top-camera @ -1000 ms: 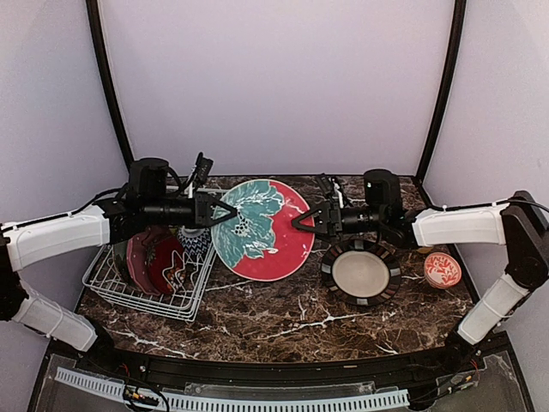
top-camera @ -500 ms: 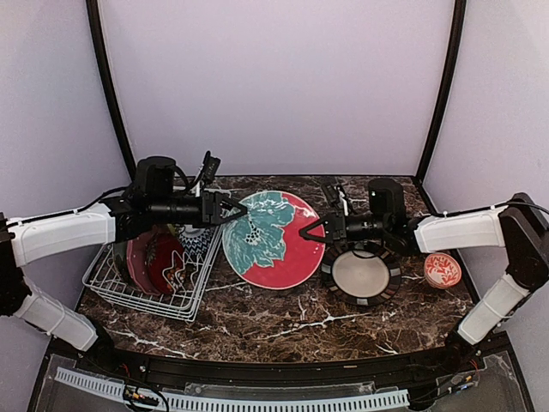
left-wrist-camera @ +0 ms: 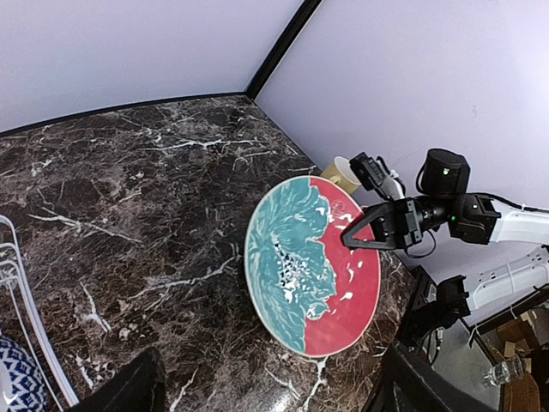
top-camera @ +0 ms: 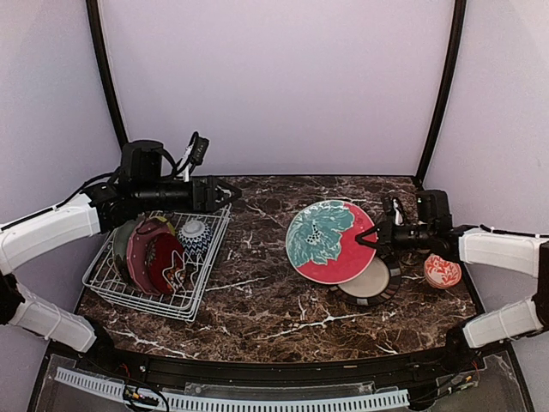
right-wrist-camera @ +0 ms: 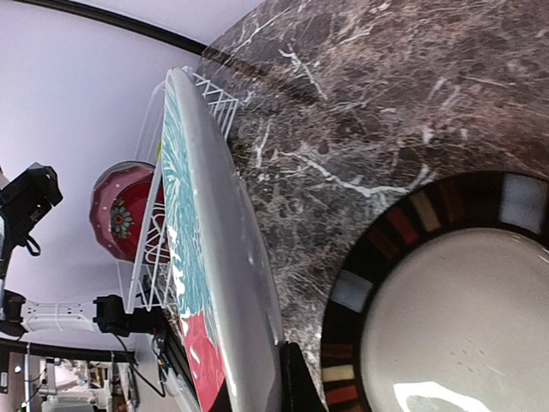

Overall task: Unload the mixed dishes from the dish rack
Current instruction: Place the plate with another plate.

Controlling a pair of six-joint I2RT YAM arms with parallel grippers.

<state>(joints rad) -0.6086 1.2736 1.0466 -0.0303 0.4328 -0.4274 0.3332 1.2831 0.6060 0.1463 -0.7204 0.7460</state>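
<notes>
the red-teal plate (top-camera: 333, 240) has changed hands: right gripper (top-camera: 374, 236) pinches its rim, tilted, well right of the dish rack (top-camera: 107, 287); left gripper (top-camera: 227, 196), fingers (left-wrist-camera: 129, 390) spread, is back at the rack, free for the next dish.

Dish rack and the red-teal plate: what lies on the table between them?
Nothing stands there. The top view shows only bare marble tabletop between the dish rack and the red-teal plate, which the right gripper holds tilted.

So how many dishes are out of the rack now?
Three I can see sit on the table: a striped-rim plate, a red-white bowl and a yellowish cup. The right gripper holds the red-teal plate. Dark red plates and a blue-white bowl wait in the dish rack.
</notes>
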